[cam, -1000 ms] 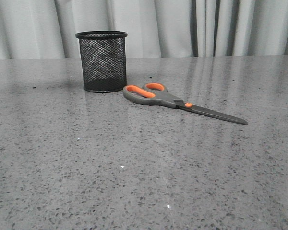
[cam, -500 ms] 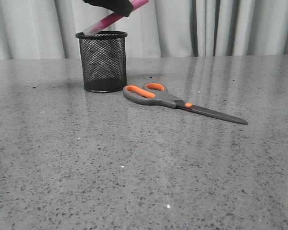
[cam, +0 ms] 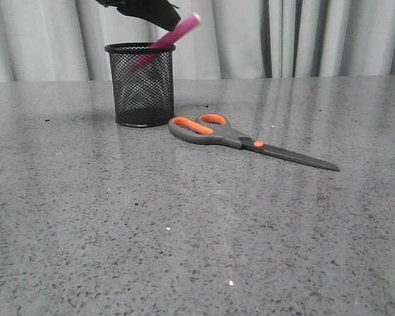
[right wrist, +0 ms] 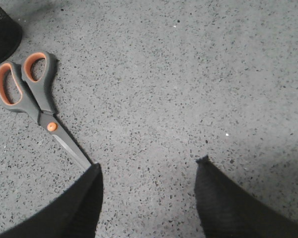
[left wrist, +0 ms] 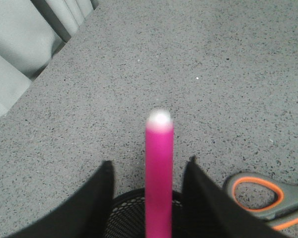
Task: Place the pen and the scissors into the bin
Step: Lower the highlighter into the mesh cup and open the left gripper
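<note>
My L gripper (cam: 145, 8) hangs high at the top edge of the front view, only its dark underside showing. In the L wrist view its two black fingers (left wrist: 97, 203) are spread w/ clear gaps either side of the pen (left wrist: 159, 173), touching nothing. My R gripper (right wrist: 146, 191) isn't in the front view; its wrist cam shows both fingers (right wrist: 79, 208) wide apart, pointing down at the tabletop, holding nothing.
</note>
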Robot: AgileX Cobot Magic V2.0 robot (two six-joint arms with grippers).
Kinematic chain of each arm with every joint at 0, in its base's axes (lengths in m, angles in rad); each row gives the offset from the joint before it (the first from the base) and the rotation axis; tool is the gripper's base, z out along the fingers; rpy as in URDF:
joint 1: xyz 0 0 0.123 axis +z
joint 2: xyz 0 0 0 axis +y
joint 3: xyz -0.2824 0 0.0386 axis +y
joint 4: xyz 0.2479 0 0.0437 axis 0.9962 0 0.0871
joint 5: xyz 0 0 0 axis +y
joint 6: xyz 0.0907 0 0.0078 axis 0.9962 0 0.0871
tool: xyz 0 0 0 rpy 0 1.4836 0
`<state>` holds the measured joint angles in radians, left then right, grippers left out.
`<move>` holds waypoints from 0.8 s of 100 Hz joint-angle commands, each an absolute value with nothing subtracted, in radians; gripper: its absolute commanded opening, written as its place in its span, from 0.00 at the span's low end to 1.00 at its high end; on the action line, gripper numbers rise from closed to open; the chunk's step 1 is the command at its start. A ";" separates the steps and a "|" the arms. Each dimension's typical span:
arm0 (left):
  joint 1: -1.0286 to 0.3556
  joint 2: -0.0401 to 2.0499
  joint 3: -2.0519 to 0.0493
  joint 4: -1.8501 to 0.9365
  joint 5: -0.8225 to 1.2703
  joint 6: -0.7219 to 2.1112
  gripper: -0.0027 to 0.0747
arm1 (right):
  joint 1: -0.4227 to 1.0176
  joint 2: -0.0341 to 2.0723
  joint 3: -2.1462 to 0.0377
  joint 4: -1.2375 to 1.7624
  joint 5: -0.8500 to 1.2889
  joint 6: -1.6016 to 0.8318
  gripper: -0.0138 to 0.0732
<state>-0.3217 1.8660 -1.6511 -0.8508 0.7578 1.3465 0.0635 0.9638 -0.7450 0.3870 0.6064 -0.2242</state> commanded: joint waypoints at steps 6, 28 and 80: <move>-0.306 1.794 -1.700 -0.940 0.725 1.348 0.58 | 0.057 0.957 -0.779 0.395 0.558 -0.237 0.59; -0.221 1.704 -1.732 -1.001 0.759 1.344 0.55 | 0.057 0.957 -0.779 0.395 0.558 -0.237 0.58; 0.020 1.390 -1.715 -0.958 0.930 1.106 0.01 | 0.059 0.957 -0.779 0.417 0.647 -0.244 0.58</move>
